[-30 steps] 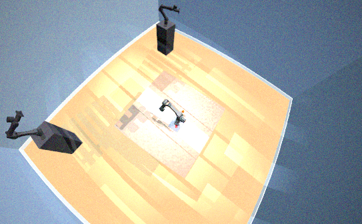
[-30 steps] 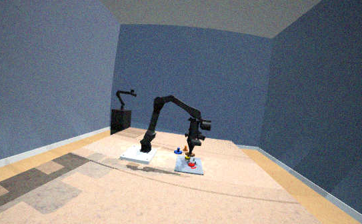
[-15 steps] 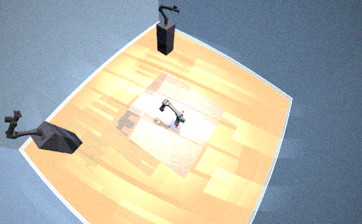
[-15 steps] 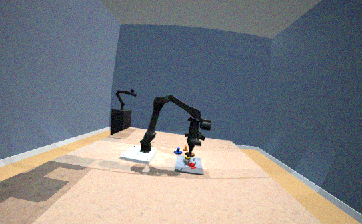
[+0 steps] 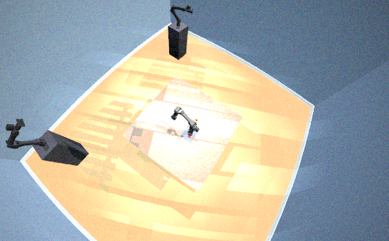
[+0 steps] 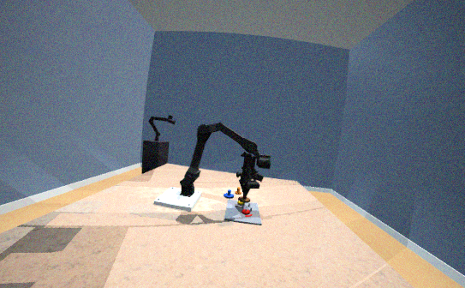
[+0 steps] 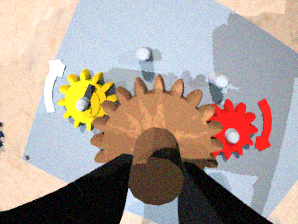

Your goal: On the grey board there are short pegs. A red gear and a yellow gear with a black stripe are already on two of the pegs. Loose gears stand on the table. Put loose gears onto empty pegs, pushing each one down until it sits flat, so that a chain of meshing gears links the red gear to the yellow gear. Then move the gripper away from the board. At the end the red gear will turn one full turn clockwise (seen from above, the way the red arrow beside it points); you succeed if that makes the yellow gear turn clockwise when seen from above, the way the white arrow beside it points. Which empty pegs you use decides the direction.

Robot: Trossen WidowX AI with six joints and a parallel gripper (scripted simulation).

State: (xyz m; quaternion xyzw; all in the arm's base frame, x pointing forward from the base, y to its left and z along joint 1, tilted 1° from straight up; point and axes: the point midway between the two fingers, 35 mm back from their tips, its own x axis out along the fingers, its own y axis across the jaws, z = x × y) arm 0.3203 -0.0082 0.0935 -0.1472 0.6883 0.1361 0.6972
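Observation:
My gripper (image 7: 156,168) (image 6: 245,196) is shut on the knob of the large brown gear (image 7: 160,107) (image 6: 244,200). The gear is held above the grey board (image 7: 185,25) (image 6: 234,217). In the wrist view it overlaps the inner edges of the yellow gear (image 7: 70,102) (image 6: 240,203) at left and the red gear (image 7: 245,125) (image 6: 246,212) (image 5: 189,136) at right. Two empty pegs show beyond it, one peg (image 7: 144,54) near the middle and another peg (image 7: 220,81) near the red gear. The board under the brown gear is hidden.
A blue gear (image 6: 229,195) and a small orange gear (image 6: 238,191) (image 5: 196,120) stand on the table behind the board. The blue gear's edge also shows at the wrist view's left border. The arm's white base plate (image 6: 174,202) is left of the board. Two other arms stand on distant pedestals.

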